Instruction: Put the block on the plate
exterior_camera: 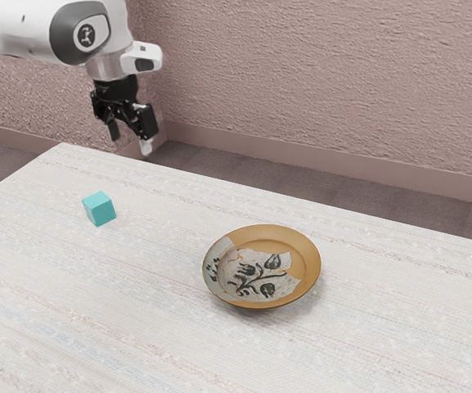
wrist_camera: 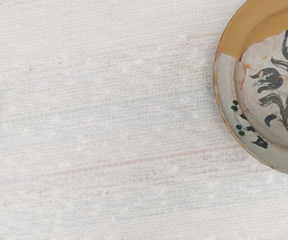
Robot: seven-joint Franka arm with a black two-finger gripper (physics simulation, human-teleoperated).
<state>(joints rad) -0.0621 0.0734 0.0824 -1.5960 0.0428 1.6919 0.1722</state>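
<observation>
Exterior view: the robot arm, white with black parts, comes in from the side of ten to eleven o'clock. At its end is the black gripper, which points down and is raised higher than the table. It is open: its two fingers stand apart, with a gap between them.

The block is a small teal cube. It stands upright, flat on the table, and it is apart from the gripper; in this view the gripper lies at about one o'clock from it. Seen from the plate, the block is between nine and ten o'clock, well apart from the rim.

The plate also lies on the table, with its hollow side up. It is round and brown, with a pale part painted with dark flowers. This pale part reaches the rim from about eight o'clock to a little after ten. Behind the table are the dark floor and a pinkish, rough wall.

Wrist view looks down on the whitish woven surface of the table and on a portion of the plate, where the brown area, the pale area and the flowers can be seen closely.
</observation>
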